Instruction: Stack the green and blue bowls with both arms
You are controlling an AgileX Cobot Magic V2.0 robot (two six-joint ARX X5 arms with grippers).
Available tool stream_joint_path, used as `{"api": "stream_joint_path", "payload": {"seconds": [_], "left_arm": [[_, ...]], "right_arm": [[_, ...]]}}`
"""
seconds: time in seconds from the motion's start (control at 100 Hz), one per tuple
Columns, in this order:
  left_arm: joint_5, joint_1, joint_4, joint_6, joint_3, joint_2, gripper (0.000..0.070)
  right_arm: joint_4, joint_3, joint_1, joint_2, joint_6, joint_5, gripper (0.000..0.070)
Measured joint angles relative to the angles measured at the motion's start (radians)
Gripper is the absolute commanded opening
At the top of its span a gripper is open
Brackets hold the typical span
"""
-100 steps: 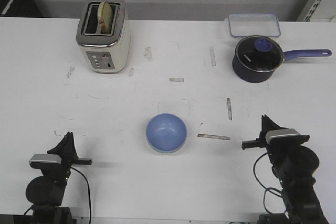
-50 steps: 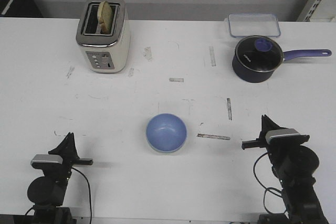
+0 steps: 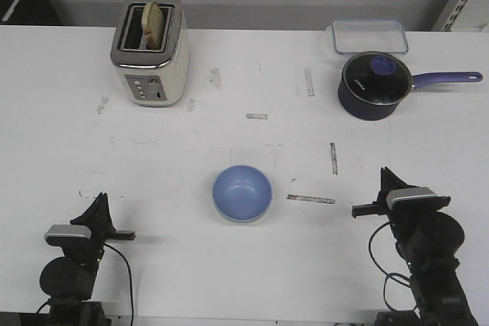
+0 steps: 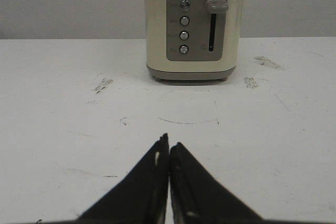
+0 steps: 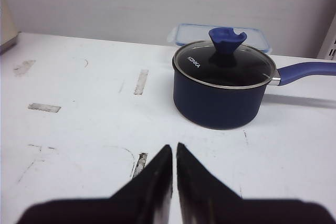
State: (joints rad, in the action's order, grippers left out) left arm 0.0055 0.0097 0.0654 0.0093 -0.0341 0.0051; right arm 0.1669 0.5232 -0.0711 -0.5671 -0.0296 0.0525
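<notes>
Bowl [image 3: 242,192] near the middle of the table [image 3: 61,135], toward the front edge. Toaster [image 3: 150,49] far behind it and to the left, a slice [image 3: 154,22] standing in one slot. Saucepan [image 3: 372,85] at back right, lid on, handle pointing right. Container [image 3: 368,36] just behind the saucepan. Left gripper [image 3: 99,205] at front left, well left of the bowl, facing the toaster. Right gripper [image 3: 385,179] at front right, well right of the bowl, facing the saucepan.

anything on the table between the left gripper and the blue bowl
No. In the front view the stretch of white table between the left gripper and the blue bowl is bare except for faint scuff marks.
</notes>
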Motion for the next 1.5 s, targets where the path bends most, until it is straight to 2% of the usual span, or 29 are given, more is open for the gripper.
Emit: {"api": "stream_joint_path", "payload": {"seconds": [0.33, 0.43, 0.69, 0.94, 1.5], "left_arm": [[0.0, 0.0, 0.0, 0.0, 0.0, 0.0, 0.0002], [0.0, 0.0, 0.0, 0.0, 0.0, 0.0, 0.0002], [0.0, 0.0, 0.0, 0.0, 0.0, 0.0, 0.0002], [0.0, 0.0, 0.0, 0.0, 0.0, 0.0, 0.0002], [0.0, 0.0, 0.001, 0.0, 0.0, 0.0, 0.0002]], "right_arm": [[-0.01, -0.022, 0.014, 0.058, -0.005, -0.001, 0.0003], [-0.035, -0.097, 0.043, 0.112, -0.007, -0.029, 0.0003], [-0.076, -0.362, 0.112, 0.332, 0.022, -0.031, 0.0003], [-0.114, -0.5, 0.124, 0.568, 0.046, -0.031, 0.0003], [-0.135, -0.509, 0.124, 0.564, 0.053, -0.027, 0.0003]]}}
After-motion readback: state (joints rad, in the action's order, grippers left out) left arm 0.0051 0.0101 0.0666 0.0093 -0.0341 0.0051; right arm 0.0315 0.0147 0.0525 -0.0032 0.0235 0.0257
